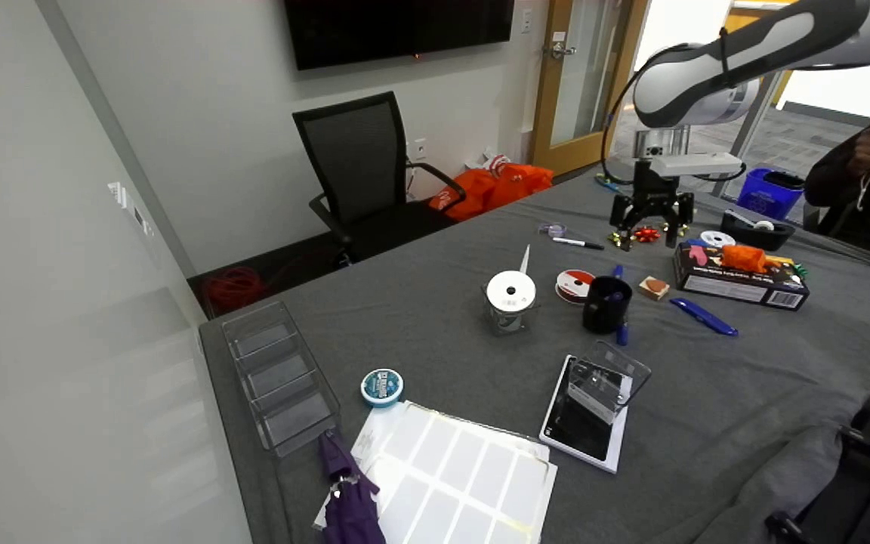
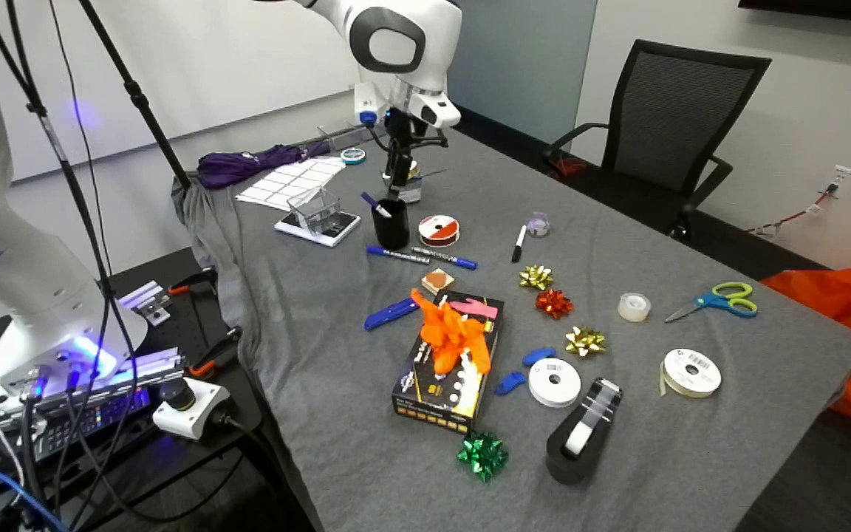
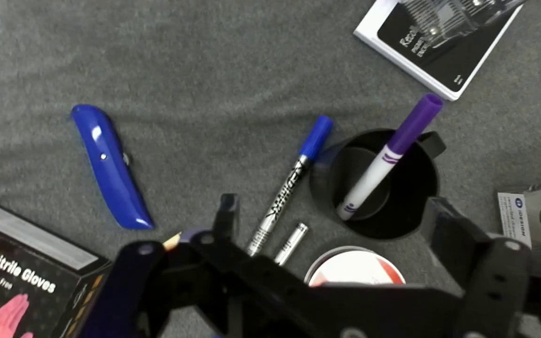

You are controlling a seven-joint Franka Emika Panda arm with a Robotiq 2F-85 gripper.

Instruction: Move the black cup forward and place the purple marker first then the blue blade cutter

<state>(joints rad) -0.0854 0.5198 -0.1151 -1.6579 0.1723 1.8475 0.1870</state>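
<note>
purple-capped white marker [image 3: 389, 156]: leaned inside black cylindrical cup [image 3: 409, 204], step seemingly done. slim bright-blue blade cutter [image 3: 111, 169]: at cup's nine o'clock, wrist view. claw [image 3: 334, 211]: wide, empty; presumably to be lowered there next.

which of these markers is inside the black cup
The purple marker, leaning in the black cup with its purple end sticking out. The others, two blue-capped markers and a black-capped marker, lie on the gray cloth.
</note>
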